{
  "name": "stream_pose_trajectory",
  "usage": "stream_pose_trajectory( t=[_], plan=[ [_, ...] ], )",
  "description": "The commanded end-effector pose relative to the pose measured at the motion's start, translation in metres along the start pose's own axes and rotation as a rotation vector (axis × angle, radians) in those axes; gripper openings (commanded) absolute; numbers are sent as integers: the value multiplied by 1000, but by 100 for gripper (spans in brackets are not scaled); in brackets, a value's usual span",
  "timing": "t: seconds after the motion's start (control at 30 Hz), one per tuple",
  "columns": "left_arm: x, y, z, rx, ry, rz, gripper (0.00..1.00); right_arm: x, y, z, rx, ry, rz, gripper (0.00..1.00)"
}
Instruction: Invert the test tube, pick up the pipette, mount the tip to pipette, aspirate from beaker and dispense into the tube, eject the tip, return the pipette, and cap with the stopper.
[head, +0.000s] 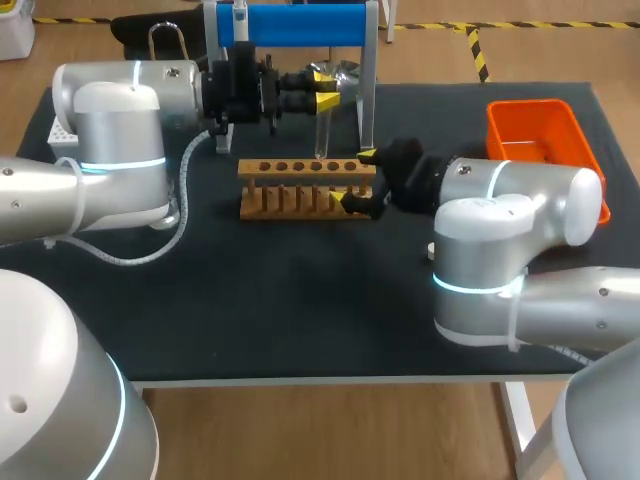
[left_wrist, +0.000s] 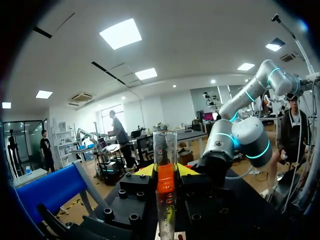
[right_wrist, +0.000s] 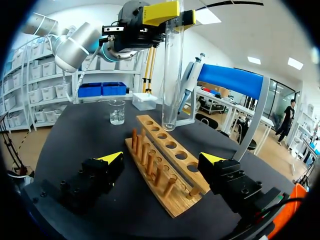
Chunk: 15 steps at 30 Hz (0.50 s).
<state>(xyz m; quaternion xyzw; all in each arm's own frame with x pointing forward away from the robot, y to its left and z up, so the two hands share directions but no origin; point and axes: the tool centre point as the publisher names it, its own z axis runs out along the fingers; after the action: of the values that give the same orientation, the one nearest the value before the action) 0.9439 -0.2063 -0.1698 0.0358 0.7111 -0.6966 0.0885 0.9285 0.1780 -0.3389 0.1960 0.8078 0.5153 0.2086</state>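
The right claw (right_wrist: 161, 159) gapes wide, one finger on either side of the near end of the rack (right_wrist: 170, 150), gripping nothing. Whether its fingers touch the wood I cannot tell. Ahead of it, the left claw (right_wrist: 173, 15) is clamped on the tube (right_wrist: 172, 70), which stands upright with its rounded end just above a far hole of the rack. An orange patch (left_wrist: 165, 185) in the glass is the bin, seen through the tube.
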Motion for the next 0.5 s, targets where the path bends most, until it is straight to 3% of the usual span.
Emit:
stream_pose_trajectory(
  t=[0.03,0.5],
  plan=[
    [-1,0,0,-2,1,-1,0,2,0,5,5,-17,0,100],
    [-1,0,0,-2,1,-1,0,1,-2,6,14,-28,4,100]
  ],
)
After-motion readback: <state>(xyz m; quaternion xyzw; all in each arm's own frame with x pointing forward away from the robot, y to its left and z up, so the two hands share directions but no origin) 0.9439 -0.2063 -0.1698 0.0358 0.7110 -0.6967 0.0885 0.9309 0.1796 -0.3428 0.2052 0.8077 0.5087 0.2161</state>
